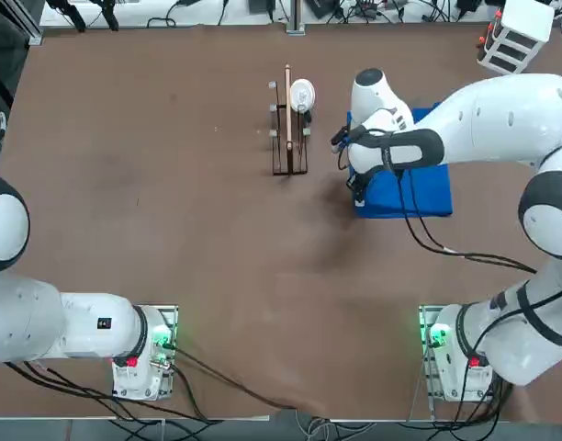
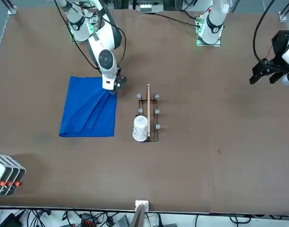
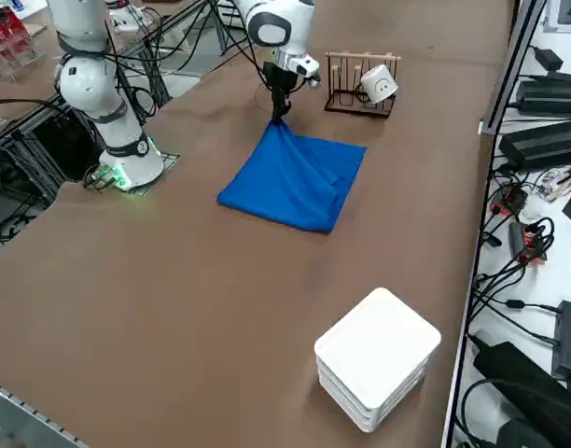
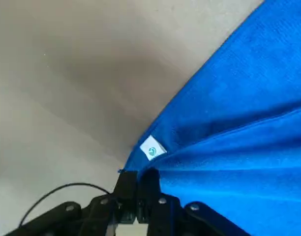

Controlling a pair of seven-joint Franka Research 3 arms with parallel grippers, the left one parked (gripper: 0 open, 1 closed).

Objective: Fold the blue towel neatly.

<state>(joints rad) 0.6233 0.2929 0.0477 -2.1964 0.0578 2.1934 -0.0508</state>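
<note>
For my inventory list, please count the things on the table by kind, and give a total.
Blue towel: 1
Wooden rack: 1
White cup: 1
White box: 1
Total: 4

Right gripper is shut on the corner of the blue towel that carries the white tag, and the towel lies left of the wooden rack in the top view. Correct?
Not quite: the right gripper pinches the tagged corner, but the top view shows the blue towel right of the wooden rack.

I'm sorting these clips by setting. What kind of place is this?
Probably a robotics lab: a brown table with a wooden rack, cables along its edges, and a right pincer shut on a blue towel.
</note>
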